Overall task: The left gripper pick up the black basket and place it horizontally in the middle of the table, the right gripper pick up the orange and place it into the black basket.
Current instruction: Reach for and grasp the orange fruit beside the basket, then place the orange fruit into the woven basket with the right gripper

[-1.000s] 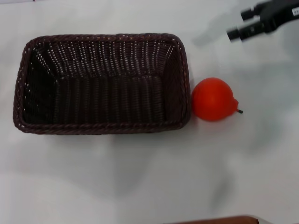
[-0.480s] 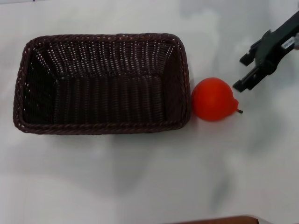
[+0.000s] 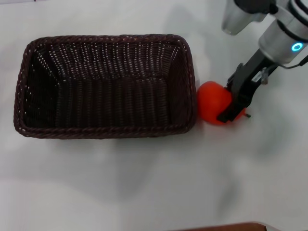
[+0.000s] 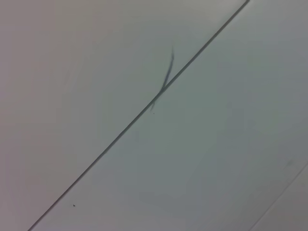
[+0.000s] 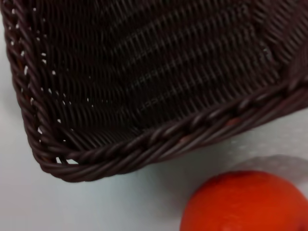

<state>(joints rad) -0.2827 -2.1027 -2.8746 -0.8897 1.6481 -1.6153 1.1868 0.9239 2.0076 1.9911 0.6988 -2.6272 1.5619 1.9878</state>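
Note:
The black basket [image 3: 106,131] lies lengthwise on the white table [image 3: 144,183], left of centre, and is empty. The orange [image 3: 211,102] rests on the table just off the basket's right end, close to its rim. My right gripper [image 3: 228,99] has come down from the far right onto the orange's right side. It is open, and one black finger [image 3: 232,108] crosses in front of the fruit. The right wrist view shows a basket corner [image 5: 144,144] and the orange [image 5: 245,202] beside it. The left gripper is out of view.
The right arm's silver wrist with its blue ring light [image 3: 296,47] hangs over the far right of the table. A brown edge [image 3: 226,226] shows at the near border. The left wrist view shows only a plain pale surface with a dark seam [image 4: 144,108].
My right gripper has moved from the far right corner down and toward the orange, reaching its right side. The basket and orange have not moved.

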